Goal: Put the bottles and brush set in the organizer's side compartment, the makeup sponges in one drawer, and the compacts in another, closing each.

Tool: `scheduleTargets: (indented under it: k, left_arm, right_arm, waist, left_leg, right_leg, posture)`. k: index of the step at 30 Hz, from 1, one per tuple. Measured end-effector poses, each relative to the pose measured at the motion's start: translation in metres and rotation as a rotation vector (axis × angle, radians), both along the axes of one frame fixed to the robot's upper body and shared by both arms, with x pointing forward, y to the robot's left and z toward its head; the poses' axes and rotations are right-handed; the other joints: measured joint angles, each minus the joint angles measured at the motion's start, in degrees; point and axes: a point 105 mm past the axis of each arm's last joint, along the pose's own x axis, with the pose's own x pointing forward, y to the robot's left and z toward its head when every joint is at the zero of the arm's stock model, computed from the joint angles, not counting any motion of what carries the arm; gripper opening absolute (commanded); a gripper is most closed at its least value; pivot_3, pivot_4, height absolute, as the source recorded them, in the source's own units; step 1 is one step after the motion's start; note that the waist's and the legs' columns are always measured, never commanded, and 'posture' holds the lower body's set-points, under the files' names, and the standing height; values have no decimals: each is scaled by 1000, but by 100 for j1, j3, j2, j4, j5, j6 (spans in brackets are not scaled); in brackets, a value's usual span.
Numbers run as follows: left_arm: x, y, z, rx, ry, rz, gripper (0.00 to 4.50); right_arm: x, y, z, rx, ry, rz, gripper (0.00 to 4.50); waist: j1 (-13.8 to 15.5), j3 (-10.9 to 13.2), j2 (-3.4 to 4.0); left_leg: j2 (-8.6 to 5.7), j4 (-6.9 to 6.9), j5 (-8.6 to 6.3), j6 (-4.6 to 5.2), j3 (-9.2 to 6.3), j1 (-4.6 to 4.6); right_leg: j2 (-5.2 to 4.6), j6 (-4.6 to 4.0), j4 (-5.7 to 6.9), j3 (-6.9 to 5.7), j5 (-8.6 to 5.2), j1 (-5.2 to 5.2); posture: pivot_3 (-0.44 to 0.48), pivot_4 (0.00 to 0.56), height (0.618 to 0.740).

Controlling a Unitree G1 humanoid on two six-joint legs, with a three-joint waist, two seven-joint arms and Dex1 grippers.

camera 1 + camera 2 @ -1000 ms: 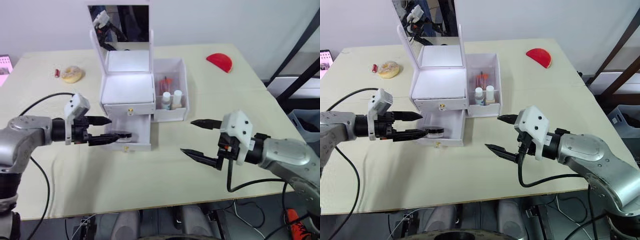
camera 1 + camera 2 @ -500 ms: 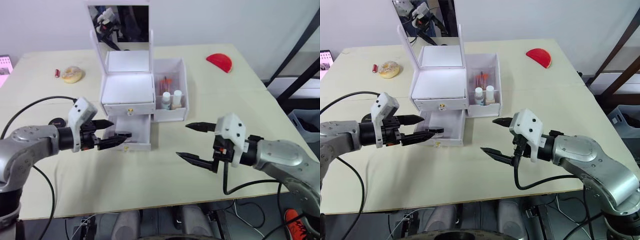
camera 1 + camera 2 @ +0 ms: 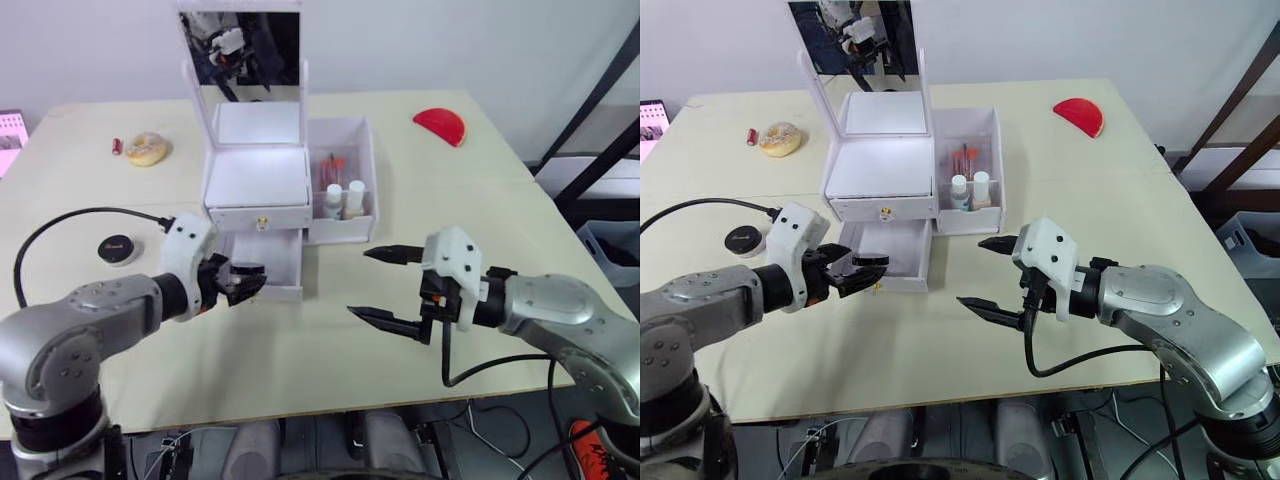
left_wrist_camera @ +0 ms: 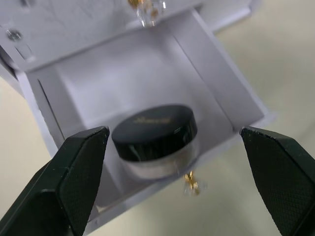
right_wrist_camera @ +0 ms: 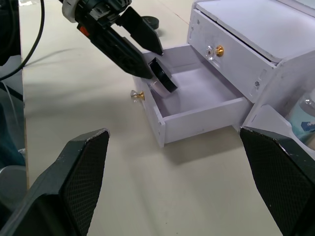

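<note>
The white organizer [image 3: 255,180] stands mid-table with its mirror lid up. Its side compartment [image 3: 342,140] holds two bottles [image 3: 343,198] and the brush set [image 3: 330,168]. The lower drawer [image 3: 280,292] is pulled out, the upper one is shut. A black-lidded compact [image 4: 153,132] lies tilted inside the open drawer. My left gripper [image 3: 248,280] is open at the drawer's front, with a finger on each side of that compact and apart from it. A second compact [image 3: 116,245] sits on the table to the left. My right gripper [image 3: 375,285] hangs open right of the drawer, holding nothing.
A yellowish toy donut [image 3: 146,149] and a small red item [image 3: 116,146] lie at the far left. A red toy watermelon slice lies at the far right. A black cable [image 3: 60,225] loops over the table by my left arm.
My left gripper has turned at the drawer's front. The compact on the table, hidden before, now shows. My right gripper drifted slightly left.
</note>
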Motion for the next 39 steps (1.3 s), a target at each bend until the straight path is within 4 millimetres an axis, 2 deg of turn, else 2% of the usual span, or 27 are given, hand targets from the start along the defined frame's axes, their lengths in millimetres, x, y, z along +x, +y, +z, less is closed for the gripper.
scheduleTargets:
  k: [9,14,16,19,23,27,32,39]
  left_arm:
    - [1,-6,-4,-75,-22,106,4463]
    - [6,1,-11,-143,54,147,4463]
    - [9,5,-10,-108,98,115,4463]
    - [18,12,13,-6,134,48,4463]
    - [15,4,31,49,216,-13,4463]
    - [18,-12,26,59,298,-75,4463]
    - [23,-13,29,91,315,-84,4463]
    - [27,-15,21,133,368,-83,4463]
  right_arm:
    - [-3,8,0,9,6,43,4500]
    - [1,11,0,13,11,63,4500]
    - [1,14,-1,22,19,76,4500]
    - [3,19,-4,35,30,93,4500]
    - [4,22,-7,44,32,103,4500]
    - [5,25,-8,54,22,99,4500]
    - [6,26,-10,65,19,78,4500]
    - [4,28,-11,76,7,61,4500]
  waist:
    - [12,-2,-2]
    - [10,-2,-3]
    - [10,0,-15]
    - [16,4,-26]
    - [4,3,-15]
    - [19,5,-20]
    - [-11,5,-19]
    - [-1,5,-20]
  left_leg:
    - [-1,7,0,0,0,-2]
    - [-2,8,0,0,-3,-1]
    - [-1,8,0,0,-12,1]
    - [0,10,1,-1,-29,-1]
    - [-13,-1,1,-2,-9,0]
    - [-15,-6,4,-7,-9,-8]
    - [-15,-9,4,-8,-8,-2]
    - [-14,-7,8,-15,-8,-4]
  right_leg:
    - [0,-10,0,1,6,1]
    - [0,-13,2,0,8,1]
    - [4,-13,10,-2,7,1]
    - [6,-14,13,-7,7,0]
    - [-13,-12,-1,2,6,0]
    - [-11,-9,-6,2,4,-2]
    - [-10,-9,-2,3,4,-2]
    - [-10,-9,-2,3,4,-2]
  posture:
    - [0,150,739]
    - [0,150,739]
    - [0,150,739]
    - [0,150,739]
    - [0,150,739]
    - [0,150,739]
    - [0,150,739]
    - [0,150,739]
